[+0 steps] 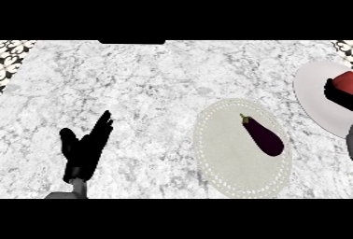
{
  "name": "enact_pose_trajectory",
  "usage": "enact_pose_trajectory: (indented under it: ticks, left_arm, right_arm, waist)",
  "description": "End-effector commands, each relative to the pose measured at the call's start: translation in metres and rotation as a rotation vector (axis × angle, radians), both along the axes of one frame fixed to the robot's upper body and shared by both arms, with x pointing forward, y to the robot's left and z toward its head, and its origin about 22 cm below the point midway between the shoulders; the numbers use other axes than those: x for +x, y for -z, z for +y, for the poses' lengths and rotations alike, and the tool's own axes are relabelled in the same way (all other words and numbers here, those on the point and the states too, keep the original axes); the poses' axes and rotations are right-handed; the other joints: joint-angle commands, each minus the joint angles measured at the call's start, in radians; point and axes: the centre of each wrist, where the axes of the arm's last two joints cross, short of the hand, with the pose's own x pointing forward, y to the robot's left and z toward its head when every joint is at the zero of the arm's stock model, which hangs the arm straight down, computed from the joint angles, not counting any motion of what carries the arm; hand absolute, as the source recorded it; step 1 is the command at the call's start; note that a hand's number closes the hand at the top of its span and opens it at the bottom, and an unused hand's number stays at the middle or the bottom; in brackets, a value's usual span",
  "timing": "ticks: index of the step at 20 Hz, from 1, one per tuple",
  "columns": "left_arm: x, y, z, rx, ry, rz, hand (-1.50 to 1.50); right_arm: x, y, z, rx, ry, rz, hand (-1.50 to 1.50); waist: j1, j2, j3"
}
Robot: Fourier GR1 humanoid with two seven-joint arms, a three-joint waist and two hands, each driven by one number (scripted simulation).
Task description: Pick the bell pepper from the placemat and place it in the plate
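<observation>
Pepper (342, 82), red and half hidden by the right hand (338, 93) curled round it, sits over the plate (317, 93) at the frame's edge.

The whole view is filled by a counter top (151, 93) of white marble, veined and mottled in grey. At the upper left corner (14, 58) and the upper right corner (342, 45) a patterned surface of black and white ornament is seen beyond the counter's edge. A dark, flat shape (131, 42) is set at the far edge. The stone is lit evenly.
</observation>
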Motion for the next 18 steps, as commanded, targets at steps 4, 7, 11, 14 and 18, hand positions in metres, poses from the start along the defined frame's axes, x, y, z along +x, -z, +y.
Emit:
enact_pose_trajectory:
  ticks: [4, 7, 11, 14, 18]
  left_arm:
    - [0.018, -0.017, 0.004, 0.006, 0.009, 0.015, 0.0]
    - [0.004, -0.003, 0.009, -0.021, 0.036, 0.03, 0.0]
    - [0.008, -0.004, -0.001, -0.005, 0.047, 0.006, 0.0]
    - [0.008, 0.001, 0.0, -0.007, 0.047, 0.004, 0.0]
    - [-0.005, 0.012, -0.009, -0.003, 0.052, 0.019, 0.0]
  right_arm:
    - [-0.001, 0.006, -0.068, 0.004, 0.018, -0.032, 1.5]
    - [0.003, -0.003, -0.088, 0.016, 0.018, -0.005, 1.5]
    - [-0.015, 0.019, -0.105, 0.105, 0.057, 0.36, -1.5]
    - [-0.008, 0.015, -0.105, 0.184, -0.044, 0.391, -1.5]
    - [-0.004, 0.024, -0.096, 0.219, -0.129, 0.276, -1.5]
  waist:
    - [0.009, 0.009, -0.001]
    - [0.02, 0.012, -0.002]
    - [0.052, 0.027, -0.001]
    - [0.047, 0.025, 0.0]
    - [0.052, 0.026, 0.003]
